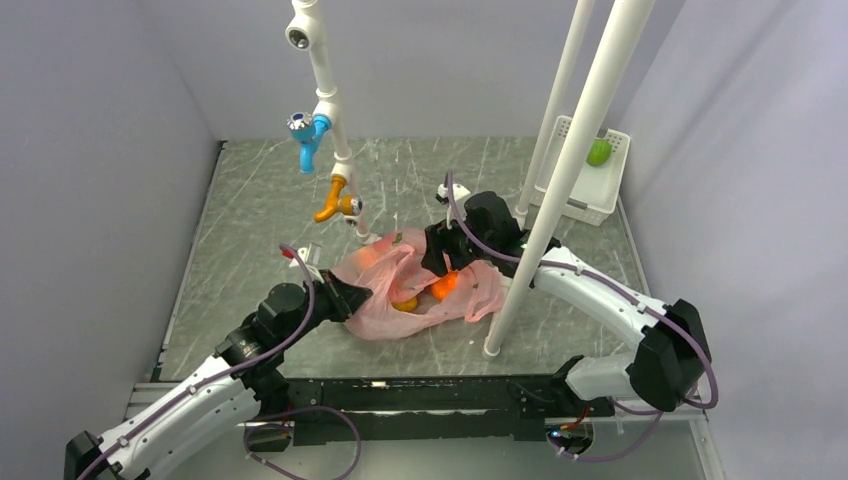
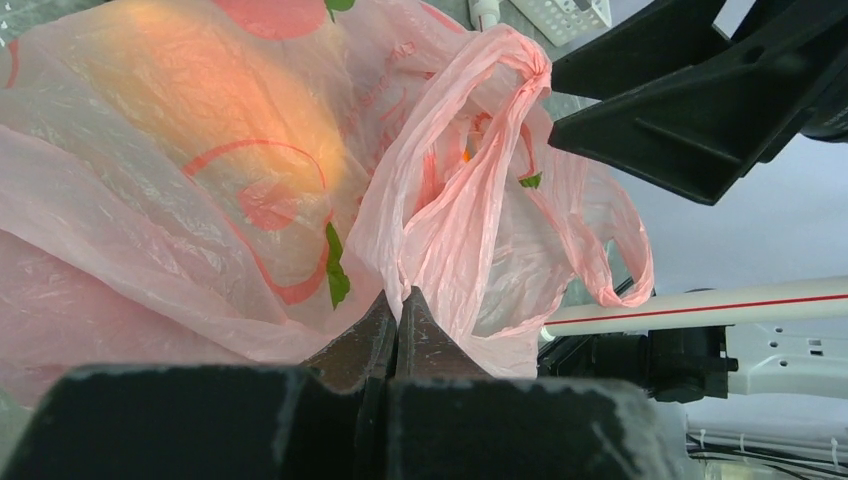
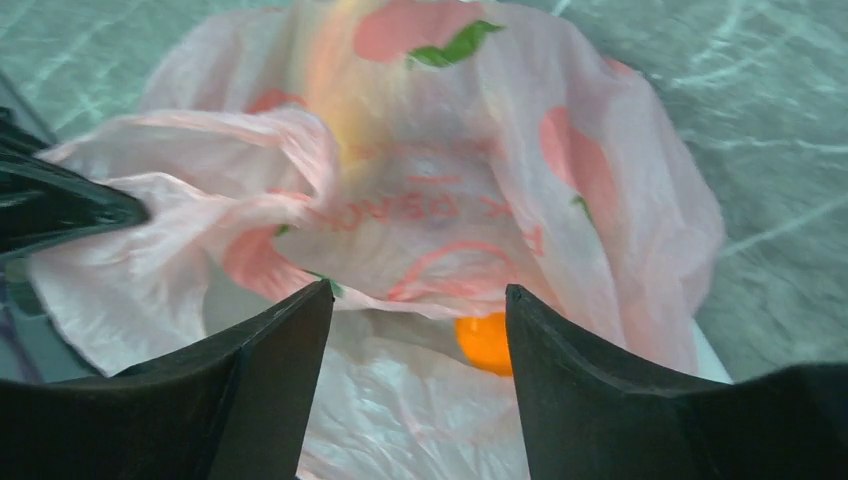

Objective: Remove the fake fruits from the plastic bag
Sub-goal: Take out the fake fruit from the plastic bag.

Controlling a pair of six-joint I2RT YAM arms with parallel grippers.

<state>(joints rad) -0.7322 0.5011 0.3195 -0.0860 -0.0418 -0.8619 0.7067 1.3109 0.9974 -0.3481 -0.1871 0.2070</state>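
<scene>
The pink plastic bag [image 1: 385, 305] lies crumpled on the table's middle. An orange fruit [image 1: 445, 285] and a yellow-orange fruit [image 1: 405, 303] show in its mouth. My left gripper [image 1: 368, 292] is shut on the bag's near-left edge; in the left wrist view its tips [image 2: 400, 296] pinch a fold of the bag [image 2: 200, 200]. My right gripper [image 1: 445, 268] is open over the bag's mouth. In the right wrist view it [image 3: 418, 292] straddles the opening of the bag [image 3: 450, 150], with the orange fruit [image 3: 483, 342] just inside, next to the right finger. The red bunch is hidden.
A white slotted basket [image 1: 585, 190] with a lime-green fruit [image 1: 598, 152] stands at the back right. Two white poles [image 1: 560, 190] rise right of the bag, one base [image 1: 493, 350] close to it. A pipe rig [image 1: 325, 110] with blue and orange fittings stands behind the bag.
</scene>
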